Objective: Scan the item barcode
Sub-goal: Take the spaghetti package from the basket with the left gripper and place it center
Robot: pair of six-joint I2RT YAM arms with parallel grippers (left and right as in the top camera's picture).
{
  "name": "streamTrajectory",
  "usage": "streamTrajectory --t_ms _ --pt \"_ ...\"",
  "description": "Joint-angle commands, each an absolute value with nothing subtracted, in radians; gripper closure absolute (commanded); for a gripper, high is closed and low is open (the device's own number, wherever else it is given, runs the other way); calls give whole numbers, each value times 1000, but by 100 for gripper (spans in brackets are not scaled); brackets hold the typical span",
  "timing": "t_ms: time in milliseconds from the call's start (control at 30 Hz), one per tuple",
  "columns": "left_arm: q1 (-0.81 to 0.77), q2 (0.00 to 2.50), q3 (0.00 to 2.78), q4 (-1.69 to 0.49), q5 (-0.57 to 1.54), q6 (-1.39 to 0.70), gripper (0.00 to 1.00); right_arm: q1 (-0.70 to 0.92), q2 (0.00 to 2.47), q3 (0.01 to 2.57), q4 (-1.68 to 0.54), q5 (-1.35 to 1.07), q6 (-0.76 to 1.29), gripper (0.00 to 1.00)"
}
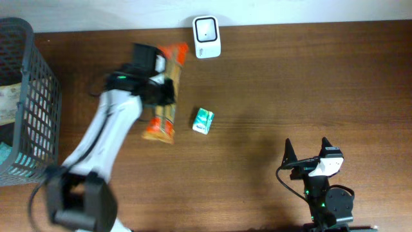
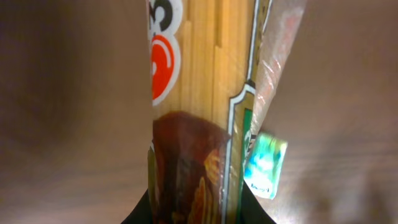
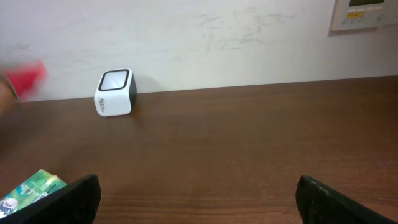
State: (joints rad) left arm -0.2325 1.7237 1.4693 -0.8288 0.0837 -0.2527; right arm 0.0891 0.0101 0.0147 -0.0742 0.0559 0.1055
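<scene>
I see a brown wood-grain counter (image 1: 309, 77) spanning the overhead view. At its left edge stands a dark wire-mesh basket (image 1: 40, 96). Through the mesh I make out a pale item (image 1: 6, 103) and something teal (image 1: 4, 154), neither identifiable. A small green-and-white packet (image 1: 203, 120) lies flat near the counter's middle, well apart from the basket. In the right wrist view, a pale wall (image 3: 217, 37) rises behind the counter's far edge, carrying a beige control panel (image 3: 364, 14) at upper right.
</scene>
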Motion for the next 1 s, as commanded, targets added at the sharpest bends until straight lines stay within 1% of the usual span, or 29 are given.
streamTrajectory --t_ms 0,67,133,167,200,233,300,367,400,433,500,567,633,700,733,967 --pt "-294 1863 1469 -848 122 -422 100 96 4 6 -75 61 109 1" --pt "-353 1964 1467 -873 142 -423 100 96 4 6 -75 61 109 1" --pt "-370 2000 1467 -873 142 -422 100 96 4 6 -75 61 109 1" --pt "-371 2006 1467 -873 142 -422 82 96 4 6 -75 61 109 1" --pt "-370 2006 1467 -872 142 -422 13 96 4 6 -75 61 108 1" --pt "-370 2005 1471 -872 142 -421 1 96 4 6 -75 61 109 1" --pt "-370 1988 1553 -917 101 -390 1 96 4 6 -75 61 109 1" --pt "-355 1933 1738 -1003 4 -315 1 96 4 6 -75 61 108 1" --pt "-340 1911 1837 -1032 -8 -281 1 96 4 6 -75 61 108 1" --pt "-301 1882 1982 -1055 -8 -240 1 96 4 6 -75 61 108 1" --pt "-226 1858 2112 -1053 -30 -164 1 96 4 6 -75 61 108 1" --pt "-90 1844 2214 -1053 -58 -136 1 96 4 6 -75 61 108 1" --pt "65 1832 2240 -1052 -57 -136 1 96 4 6 -75 61 109 1" --pt "168 1832 2240 -1053 -57 -137 1 96 4 6 -75 61 109 1" --pt "248 1832 2240 -1052 -57 -142 1 96 4 6 -75 61 109 1" --pt "496 1830 2240 -1063 -57 -141 1 96 4 6 -75 61 109 1"
